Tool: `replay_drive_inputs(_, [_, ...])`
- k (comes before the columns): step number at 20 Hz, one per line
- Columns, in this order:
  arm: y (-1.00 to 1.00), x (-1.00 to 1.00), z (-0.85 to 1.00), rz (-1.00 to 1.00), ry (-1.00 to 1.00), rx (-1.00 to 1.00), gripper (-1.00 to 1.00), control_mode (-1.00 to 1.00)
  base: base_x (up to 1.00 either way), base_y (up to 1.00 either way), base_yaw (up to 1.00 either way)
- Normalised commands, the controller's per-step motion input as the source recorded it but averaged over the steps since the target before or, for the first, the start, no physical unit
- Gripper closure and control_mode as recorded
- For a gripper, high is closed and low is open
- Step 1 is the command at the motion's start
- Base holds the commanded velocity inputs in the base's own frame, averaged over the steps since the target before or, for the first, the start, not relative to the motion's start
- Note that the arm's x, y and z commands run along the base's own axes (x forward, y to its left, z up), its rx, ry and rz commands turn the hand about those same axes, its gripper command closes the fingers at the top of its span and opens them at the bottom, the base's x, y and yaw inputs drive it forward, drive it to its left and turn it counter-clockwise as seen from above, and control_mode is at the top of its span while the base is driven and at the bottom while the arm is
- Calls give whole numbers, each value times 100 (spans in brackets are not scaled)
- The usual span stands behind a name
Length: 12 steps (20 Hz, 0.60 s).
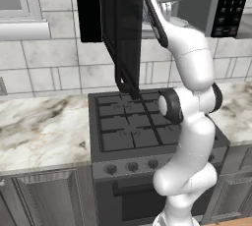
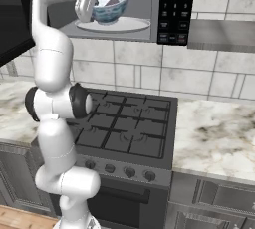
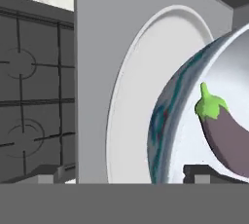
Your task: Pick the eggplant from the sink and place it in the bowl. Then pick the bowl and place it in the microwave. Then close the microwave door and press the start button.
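Hand view: bowl sits between my spread fingers

I see the bowl (image 3: 168, 116) on the microwave (image 2: 149, 9) turntable plate (image 3: 136, 96), eggplant (image 3: 226, 133) inside it. My gripper (image 3: 131, 172) is wide open, gripping nothing; one fingertip (image 3: 204, 172) stands inside the rim, the other outside.

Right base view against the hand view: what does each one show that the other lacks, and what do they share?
Right base view alone: the keypad, the stove's knobs, and the marble counter.

Hand view alone: the eggplant's green stem cap, seen close.

Both: the bowl standing on the white plate inside the microwave, the eggplant lying in it, and the stove's burners.
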Motion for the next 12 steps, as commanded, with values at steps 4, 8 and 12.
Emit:
replay_drive_inputs(4, [-14,-100,-56,4,-18,0,-100,-100,0,0,0])
replay_drive_inputs(8, [-9,-100,-54,5,-23,0,-100,-100,0,0,0])
replay_drive_inputs(12, [-3,-100,-84,4,-19,0,-100,-100,0,0,0])
